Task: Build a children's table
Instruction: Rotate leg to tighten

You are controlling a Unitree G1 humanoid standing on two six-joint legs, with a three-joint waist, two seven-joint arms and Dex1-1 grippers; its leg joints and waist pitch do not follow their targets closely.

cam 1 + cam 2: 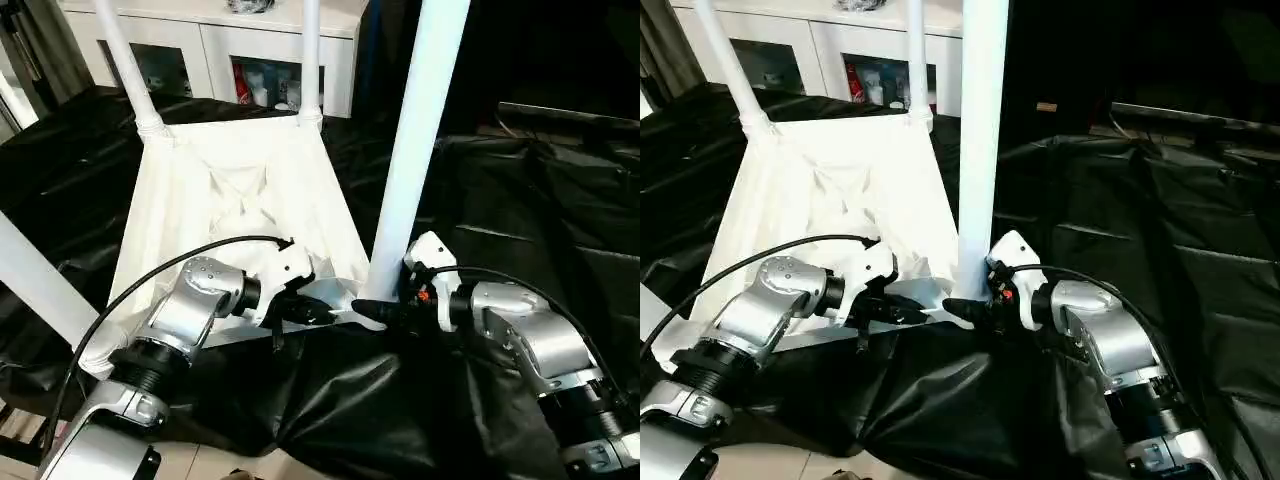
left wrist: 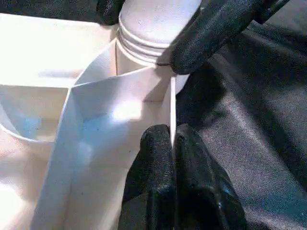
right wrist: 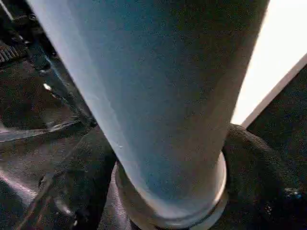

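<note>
The children's table top (image 1: 240, 190) lies upside down on black sheeting, its ribbed underside facing up. Two white legs (image 1: 130, 70) (image 1: 310, 60) stand in the far corner sockets, and another leg (image 1: 40, 280) stands in the near left corner socket. A thick white leg (image 1: 410, 170) stands upright in the near right socket. My right gripper (image 1: 375, 312) is closed around this leg's base, one finger on each side of its collar (image 3: 158, 201). Just left of that socket, my left gripper (image 2: 173, 158) is shut on the top's thin near rim (image 2: 171, 105).
White cabinets (image 1: 230, 50) with glass doors stand behind the table top. Crumpled black sheeting (image 1: 520, 200) covers the surface all around and hangs over the near edge. A black cable (image 1: 150, 280) loops over my left forearm.
</note>
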